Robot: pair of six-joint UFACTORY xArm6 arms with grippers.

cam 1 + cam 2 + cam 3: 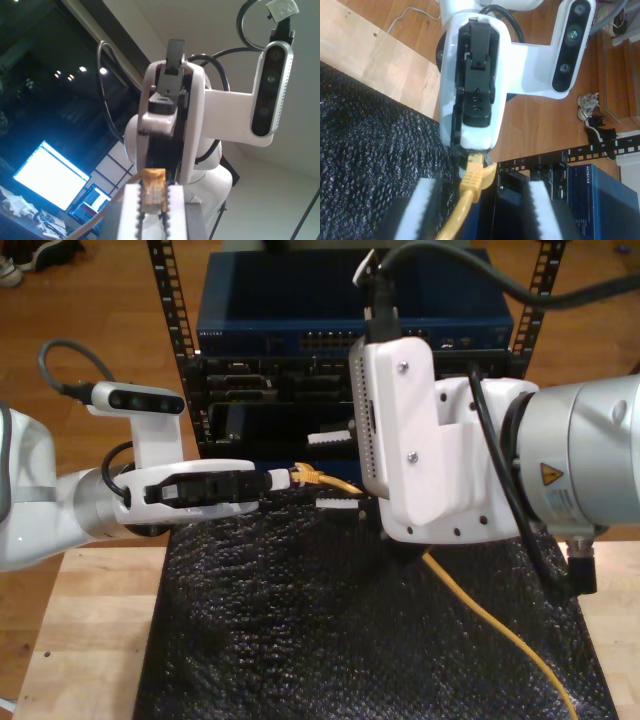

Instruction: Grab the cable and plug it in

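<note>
An orange-yellow cable runs from the lower right of the exterior view across a black bubbled mat up to the middle, where its plug points toward the exterior view's left. My first gripper, reaching in level from the exterior view's left, has its fingers narrowed onto the plug, which shows amber between them in the first wrist view. My second gripper, on the large arm at the exterior view's right, has its fingers spread wide, with the cable passing between them just behind the plug. The mat lies on a pale wooden worktop. Behind stands an equipment rack holding a blue network switch.
</note>
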